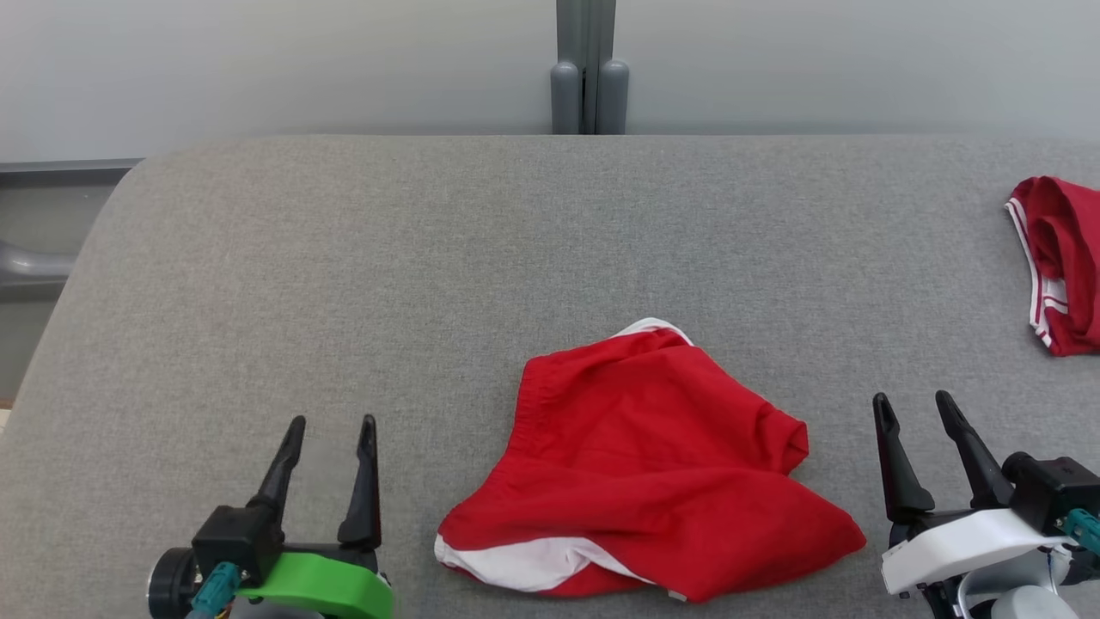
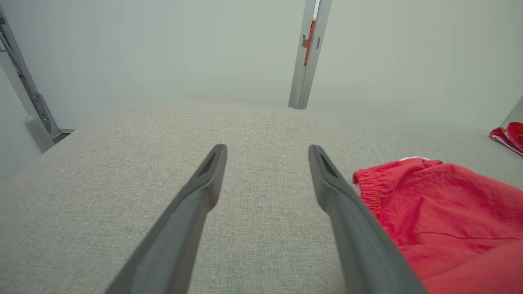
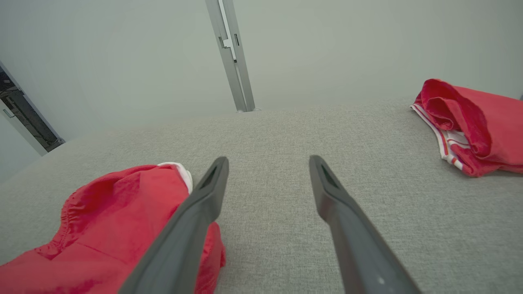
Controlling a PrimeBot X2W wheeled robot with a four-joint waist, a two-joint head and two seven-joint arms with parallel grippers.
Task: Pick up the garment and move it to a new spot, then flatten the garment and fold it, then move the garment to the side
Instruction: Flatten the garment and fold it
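Two tools spread wide, holding nothing: left gripper, right gripper, low by table front edge, flanking shorts, not touching them. Shorts, red with white lining, crumpled in heap at middle of front edge. Second red garment bundled at right edge, well apart. Step judged: first pick-up, not yet begun. Next move: bring one gripper onto raised fold, pinch cloth alone, lift clear, carry to bare patch.

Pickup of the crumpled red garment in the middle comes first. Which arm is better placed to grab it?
Right, though only narrowly. Both grippers are open and flank the red garment, but in the head view the right gripper sits closer to the cloth's near edge than the left gripper does.
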